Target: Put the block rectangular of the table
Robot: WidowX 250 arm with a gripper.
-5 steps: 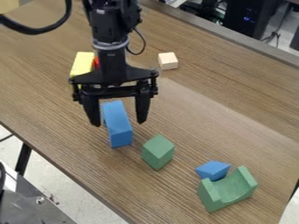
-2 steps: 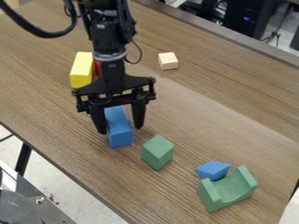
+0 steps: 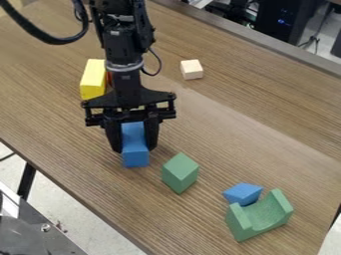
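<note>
My gripper hangs over the left middle of the wooden table, its two fingers pressed against either side of the long blue rectangular block. The block's near end sticks out between the fingertips. Behind the gripper its far end is hidden.
A green block sits close by at the lower right. Farther right lie a small blue block and a green curved block. Behind are a yellow block, a partly hidden red one and a pale cube.
My gripper has come down around the blue rectangular block and its fingers have drawn together onto it. The block has turned slightly; the other blocks have stayed put.
</note>
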